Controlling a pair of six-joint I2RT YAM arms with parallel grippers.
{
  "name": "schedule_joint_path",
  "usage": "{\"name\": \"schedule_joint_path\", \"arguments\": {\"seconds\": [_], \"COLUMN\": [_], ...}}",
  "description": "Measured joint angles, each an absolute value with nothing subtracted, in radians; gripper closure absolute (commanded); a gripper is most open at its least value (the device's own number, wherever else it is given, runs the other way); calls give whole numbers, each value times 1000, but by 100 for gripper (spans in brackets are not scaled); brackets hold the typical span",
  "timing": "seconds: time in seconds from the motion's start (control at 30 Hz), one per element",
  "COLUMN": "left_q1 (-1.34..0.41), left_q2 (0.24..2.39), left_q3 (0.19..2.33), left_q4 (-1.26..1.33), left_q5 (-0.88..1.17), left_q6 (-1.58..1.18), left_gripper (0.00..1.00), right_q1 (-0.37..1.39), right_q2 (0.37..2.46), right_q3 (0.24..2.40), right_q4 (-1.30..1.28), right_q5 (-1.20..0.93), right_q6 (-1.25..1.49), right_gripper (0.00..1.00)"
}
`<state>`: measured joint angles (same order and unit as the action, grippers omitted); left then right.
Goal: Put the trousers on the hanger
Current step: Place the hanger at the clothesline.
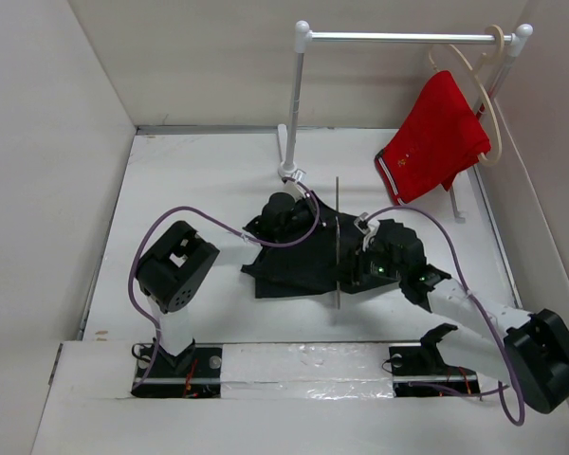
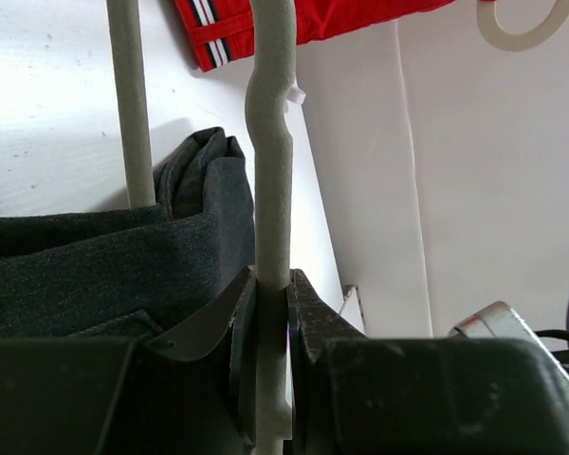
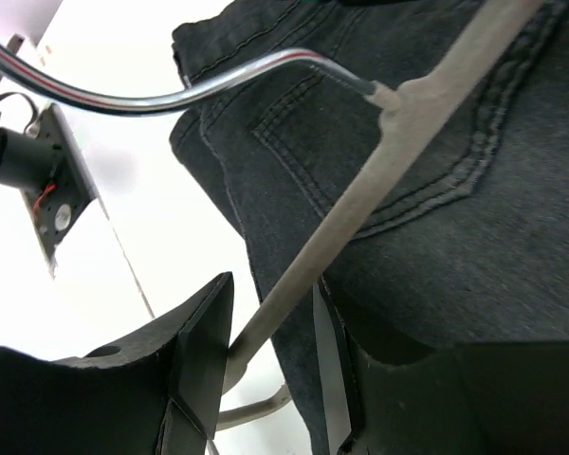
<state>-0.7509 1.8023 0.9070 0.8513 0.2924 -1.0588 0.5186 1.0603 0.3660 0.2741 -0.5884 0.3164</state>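
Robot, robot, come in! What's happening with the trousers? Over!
Left end effector shut on hanger. Right end effector straddles hanger, grip unclear. Trousers bunched on table against hanger. Red shorts hang on rail behind, apart.

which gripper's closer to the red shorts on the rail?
Left. The left gripper's fingers clamp the hanger farther back, toward the red shorts; the right gripper's fingers are nearer the front, farther off.

White table [image 1: 199, 180] boxed by pale walls [image 1: 47, 142] — white garment rail [image 1: 398, 38] behind
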Motion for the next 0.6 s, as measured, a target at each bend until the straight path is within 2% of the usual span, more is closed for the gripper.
{"name": "schedule_joint_path", "arguments": {"seconds": [0.13, 0.2, 0.23, 0.37, 0.4, 0.43, 0.6], "left_q1": [-745, -744, -744, -743, -739, -737, -731], "left_q2": [1802, 1802, 1802, 1802, 1802, 1802, 1794], "left_q3": [907, 907, 907, 907, 907, 907, 907], "left_q4": [863, 867, 870, 906, 913, 920, 962], "left_q5": [306, 314, 320, 352, 361, 371, 415], "left_q6": [-1065, -1066, -1067, -1060, -1060, -1061, -1076], "left_gripper": [100, 100, 100, 100, 100, 100, 98], "right_q1": [519, 519, 517, 496, 495, 494, 487], "right_q2": [1102, 1121, 1122, 1115, 1101, 1075, 958], "right_q3": [366, 365, 363, 344, 343, 335, 318], "right_q4": [314, 330, 331, 304, 299, 292, 256], "right_q5": [-635, -648, -645, -592, -588, -575, -570], "right_q6": [319, 328, 344, 424, 427, 435, 450], "right_gripper": [59, 69, 78, 95, 95, 100, 100]}}
